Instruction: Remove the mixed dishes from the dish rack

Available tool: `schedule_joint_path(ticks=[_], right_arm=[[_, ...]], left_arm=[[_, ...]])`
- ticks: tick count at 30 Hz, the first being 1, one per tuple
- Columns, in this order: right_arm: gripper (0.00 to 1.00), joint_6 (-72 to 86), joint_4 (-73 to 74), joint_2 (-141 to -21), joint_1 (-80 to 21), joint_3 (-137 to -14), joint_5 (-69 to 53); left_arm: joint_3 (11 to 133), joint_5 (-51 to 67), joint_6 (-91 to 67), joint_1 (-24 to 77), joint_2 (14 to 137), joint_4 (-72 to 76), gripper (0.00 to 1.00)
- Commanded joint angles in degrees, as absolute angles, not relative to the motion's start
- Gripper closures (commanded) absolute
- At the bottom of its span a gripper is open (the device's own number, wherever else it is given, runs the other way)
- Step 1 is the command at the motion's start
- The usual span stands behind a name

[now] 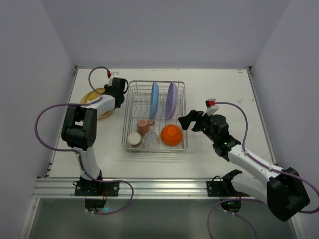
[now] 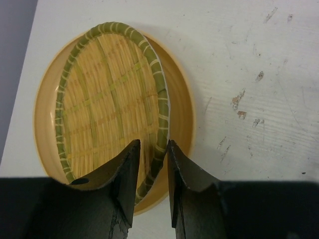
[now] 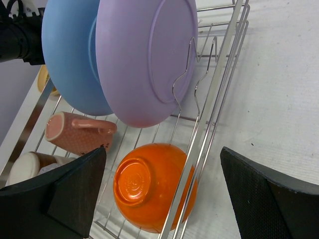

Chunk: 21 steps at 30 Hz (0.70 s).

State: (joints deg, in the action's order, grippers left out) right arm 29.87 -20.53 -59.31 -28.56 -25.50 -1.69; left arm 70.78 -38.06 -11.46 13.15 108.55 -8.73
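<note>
The dish rack [image 1: 128, 107] holds a light-blue plate [image 1: 154, 99] and a lavender plate [image 1: 171, 99] upright in its prongs. In its near part lie a pink mug [image 1: 145, 126], a cream cup [image 1: 134, 139], a clear glass [image 1: 151, 141] and an upturned orange bowl [image 1: 172, 135]. Left of the rack, a yellow woven plate [image 2: 107, 99] rests in a tan plate [image 2: 182, 109] on the table. My left gripper [image 2: 153, 144] has the woven plate's rim between its jaws. My right gripper [image 3: 163, 152] is wide open beside the rack's right wall [image 3: 219, 94], facing the orange bowl [image 3: 149, 189].
White walls close in the table on the left, back and right. The stacked plates [image 1: 97, 102] sit close to the left table edge. Bare tabletop [image 1: 224, 89] lies right of the rack.
</note>
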Motion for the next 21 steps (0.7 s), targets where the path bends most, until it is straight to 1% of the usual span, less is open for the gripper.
schedule_joint_path(ticks=[1,14,19,21], right_arm=[[0.01,28.83,-21.36,-58.97,-28.74,-27.95,-2.11],[0.01,28.74,-21.18,-58.89,-28.83,-28.04,-2.11],[0.01,28.74,-21.09,-59.06,-28.83,-28.21,-2.20],[0.01,28.74,-21.01,-59.24,-28.83,-28.30,-2.20]], left_arm=[[73.83,-34.46,-12.83,11.87,109.42,-9.05,0.68],[75.76,-31.11,-12.92,11.69,111.62,-10.72,0.68],[74.45,-30.85,-13.09,11.69,108.99,-10.11,0.68],[73.05,-32.16,-13.18,11.69,105.92,-8.28,0.67]])
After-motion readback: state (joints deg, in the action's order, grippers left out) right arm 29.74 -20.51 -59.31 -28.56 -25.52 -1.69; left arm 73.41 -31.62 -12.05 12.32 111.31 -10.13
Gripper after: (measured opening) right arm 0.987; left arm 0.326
